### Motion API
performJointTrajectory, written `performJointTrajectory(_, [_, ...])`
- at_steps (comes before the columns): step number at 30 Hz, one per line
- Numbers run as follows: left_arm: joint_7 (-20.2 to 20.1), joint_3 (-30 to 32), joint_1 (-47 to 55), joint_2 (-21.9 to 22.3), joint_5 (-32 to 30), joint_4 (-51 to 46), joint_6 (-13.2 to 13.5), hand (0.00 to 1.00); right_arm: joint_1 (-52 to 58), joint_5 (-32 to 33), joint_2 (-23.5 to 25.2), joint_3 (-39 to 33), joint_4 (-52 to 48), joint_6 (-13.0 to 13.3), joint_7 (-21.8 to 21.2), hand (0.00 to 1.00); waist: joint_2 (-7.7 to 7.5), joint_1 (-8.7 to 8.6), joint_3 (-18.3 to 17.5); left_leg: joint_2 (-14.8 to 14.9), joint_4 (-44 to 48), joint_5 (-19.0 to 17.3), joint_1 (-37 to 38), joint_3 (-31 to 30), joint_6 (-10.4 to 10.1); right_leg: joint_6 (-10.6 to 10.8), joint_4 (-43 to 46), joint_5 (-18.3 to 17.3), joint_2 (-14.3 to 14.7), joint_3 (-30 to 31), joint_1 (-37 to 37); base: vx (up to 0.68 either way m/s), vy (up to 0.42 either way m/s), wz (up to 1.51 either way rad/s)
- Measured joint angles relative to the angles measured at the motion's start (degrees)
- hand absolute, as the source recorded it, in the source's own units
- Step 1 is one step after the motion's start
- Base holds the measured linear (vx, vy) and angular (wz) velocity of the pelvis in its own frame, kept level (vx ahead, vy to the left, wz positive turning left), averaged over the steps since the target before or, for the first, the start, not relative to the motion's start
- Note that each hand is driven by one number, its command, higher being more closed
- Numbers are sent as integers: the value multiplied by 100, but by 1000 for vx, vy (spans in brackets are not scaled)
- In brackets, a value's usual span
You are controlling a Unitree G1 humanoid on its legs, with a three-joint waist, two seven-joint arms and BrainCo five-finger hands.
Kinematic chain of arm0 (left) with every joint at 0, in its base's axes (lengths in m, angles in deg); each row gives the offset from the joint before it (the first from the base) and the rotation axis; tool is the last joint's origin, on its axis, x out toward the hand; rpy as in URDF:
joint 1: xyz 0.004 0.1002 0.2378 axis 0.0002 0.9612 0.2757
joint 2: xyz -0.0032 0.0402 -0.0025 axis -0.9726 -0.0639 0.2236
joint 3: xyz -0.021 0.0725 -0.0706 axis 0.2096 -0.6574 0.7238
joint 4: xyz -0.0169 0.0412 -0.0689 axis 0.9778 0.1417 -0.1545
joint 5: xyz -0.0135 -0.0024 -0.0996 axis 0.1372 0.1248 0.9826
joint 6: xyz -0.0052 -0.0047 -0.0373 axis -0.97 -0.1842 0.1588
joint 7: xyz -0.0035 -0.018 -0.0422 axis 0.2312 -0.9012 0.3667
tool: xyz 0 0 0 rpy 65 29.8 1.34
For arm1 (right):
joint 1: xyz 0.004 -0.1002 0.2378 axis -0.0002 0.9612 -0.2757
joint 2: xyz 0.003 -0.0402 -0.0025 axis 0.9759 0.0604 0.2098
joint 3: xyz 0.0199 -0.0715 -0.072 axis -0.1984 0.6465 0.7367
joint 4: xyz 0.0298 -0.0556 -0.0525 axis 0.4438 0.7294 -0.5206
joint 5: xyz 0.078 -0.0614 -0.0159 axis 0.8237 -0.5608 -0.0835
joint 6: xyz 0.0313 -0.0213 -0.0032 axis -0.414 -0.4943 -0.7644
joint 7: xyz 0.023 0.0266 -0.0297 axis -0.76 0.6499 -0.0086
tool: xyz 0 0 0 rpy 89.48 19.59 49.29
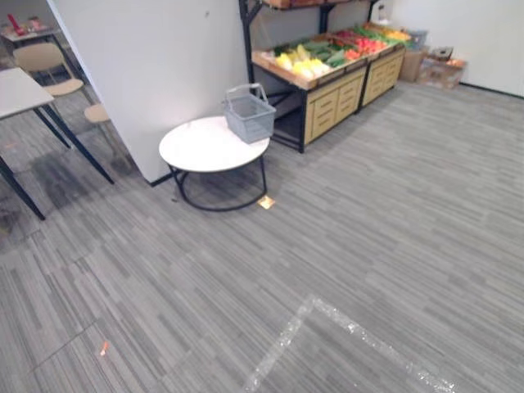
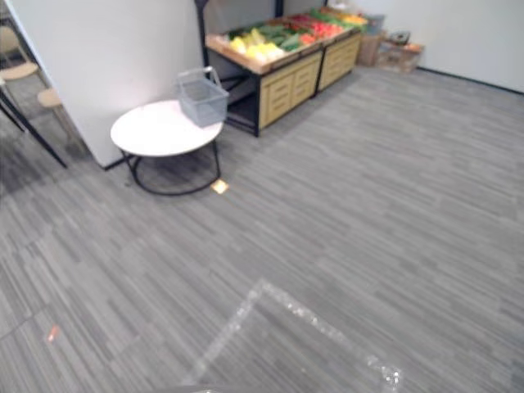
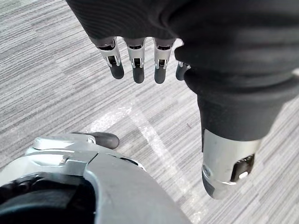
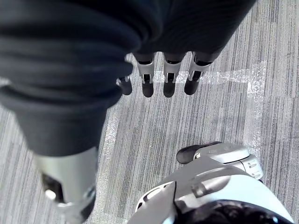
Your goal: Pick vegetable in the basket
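A grey wire basket (image 1: 249, 113) stands on the far edge of a round white table (image 1: 205, 147), seen again as the basket (image 2: 202, 97) in the right eye view. Behind it a wooden produce stand (image 1: 327, 61) holds yellow, green and red vegetables (image 1: 301, 64). My left hand (image 3: 135, 60) hangs over the grey carpet with relaxed fingers and holds nothing. My right hand (image 4: 163, 77) hangs the same way over the carpet, fingers straight and empty. Both hands are far from the basket and the stand.
A white partition wall (image 1: 155, 65) rises left of the round table. Dark-legged tables and beige chairs (image 1: 45, 61) stand at the far left. Cardboard boxes (image 1: 440, 70) sit beside the stand. Silvery tape lines (image 1: 344, 327) cross the carpet, with a small yellow marker (image 1: 265, 201) by the table.
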Motion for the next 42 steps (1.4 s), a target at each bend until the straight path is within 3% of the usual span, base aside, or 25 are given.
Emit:
performJointTrajectory(8, [166, 349, -71, 50, 1, 8, 20, 0, -296, -10, 54, -200, 9, 104, 52, 0, -62, 4, 34, -3, 1, -123, 194, 107, -180, 25, -80, 14, -14, 38, 188, 43, -1, -6])
performJointTrajectory(20, [204, 463, -86, 121, -14, 8, 30, 0, -287, -25, 47, -269, 14, 103, 87, 0, -42, 1, 122, 11, -33, -131, 175, 146, -90, 54, -156, -19, 5, 23, 156, -101, -35, -3])
performJointTrajectory(29, [154, 437, -64, 105, -126, 18, 28, 0, -198, -234, 37, -326, 6, 89, 79, 0, -20, 2, -7, 21, -8, -119, 91, 233, -67, 40, -180, 25, 21, 45, 78, 27, -10, -3])
performJointTrajectory(42, [143, 474, -64, 107, -119, 10, 30, 0, -279, 4, 74, -444, 7, 92, -15, 0, -29, 4, 10, 29, -7, -144, 178, 292, -99, 42, -185, 24, 26, 72, 161, -16, -12, -1])
